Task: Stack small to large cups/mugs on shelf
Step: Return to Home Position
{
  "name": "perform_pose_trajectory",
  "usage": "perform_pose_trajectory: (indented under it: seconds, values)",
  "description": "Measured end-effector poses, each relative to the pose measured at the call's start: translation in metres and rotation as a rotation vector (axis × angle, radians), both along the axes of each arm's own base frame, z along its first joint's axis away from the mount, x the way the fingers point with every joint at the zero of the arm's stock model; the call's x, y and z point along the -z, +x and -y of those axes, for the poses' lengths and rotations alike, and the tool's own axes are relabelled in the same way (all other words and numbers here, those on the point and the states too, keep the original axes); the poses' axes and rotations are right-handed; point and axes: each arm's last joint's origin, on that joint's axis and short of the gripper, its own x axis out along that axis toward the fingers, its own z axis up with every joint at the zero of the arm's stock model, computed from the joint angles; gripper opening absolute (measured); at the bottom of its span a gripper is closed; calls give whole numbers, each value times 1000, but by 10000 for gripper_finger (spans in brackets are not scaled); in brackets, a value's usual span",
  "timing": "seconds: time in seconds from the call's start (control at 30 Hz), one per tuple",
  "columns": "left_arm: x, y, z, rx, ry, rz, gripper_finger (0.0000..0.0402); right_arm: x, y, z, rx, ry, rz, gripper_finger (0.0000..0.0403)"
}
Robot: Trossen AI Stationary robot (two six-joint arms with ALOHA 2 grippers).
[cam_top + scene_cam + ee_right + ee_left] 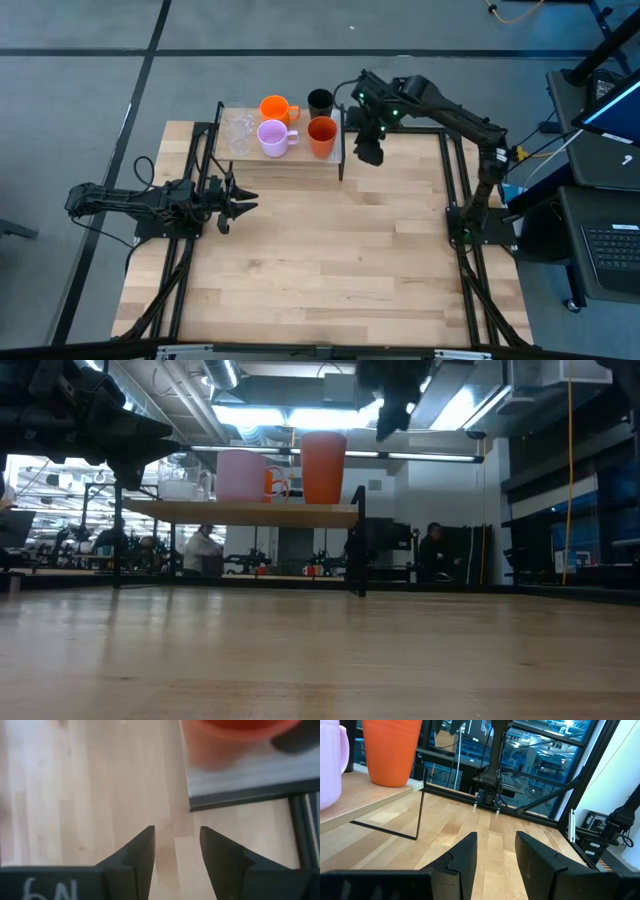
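The shelf (285,160) stands at the table's far side. On it rest two clear glasses (239,132), an orange mug (275,108), a lilac mug (272,138), a black tumbler (320,101) and a red-orange cup (322,137), each on its base. My right gripper (369,152) hangs open and empty above the table just right of the shelf's right end; its wrist view shows the red-orange cup (235,740) and the shelf corner (250,782) below. My left gripper (240,200) is open and empty, near the table's left edge in front of the shelf.
Black frame rails (455,190) run along the table's left and right sides. Bare wooden tabletop (340,260) lies in front of the shelf. People (205,550) show in the room behind the table.
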Motion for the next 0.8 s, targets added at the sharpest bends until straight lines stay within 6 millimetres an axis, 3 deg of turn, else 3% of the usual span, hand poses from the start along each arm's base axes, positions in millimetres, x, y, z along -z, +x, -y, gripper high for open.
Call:
perform_pose_trajectory:
  seconds: [0.2, 0.33, 0.5, 0.8]
  values:
    - [0, 0, 0, 0, 0, 0, 128, 37, -11, -2, 37, -38, 54, 157]
    - [0, 0, 0, 0, 0, 0, 128, 61, -4, 2, 69, -97, 205, 157]
    - [0, 0, 0, 0, 0, 0, 128, 88, 3, 6, 82, -122, 243, 157]
    - [0, 0, 0, 0, 0, 0, 128, 90, 10, 11, 117, -201, 322, 157]
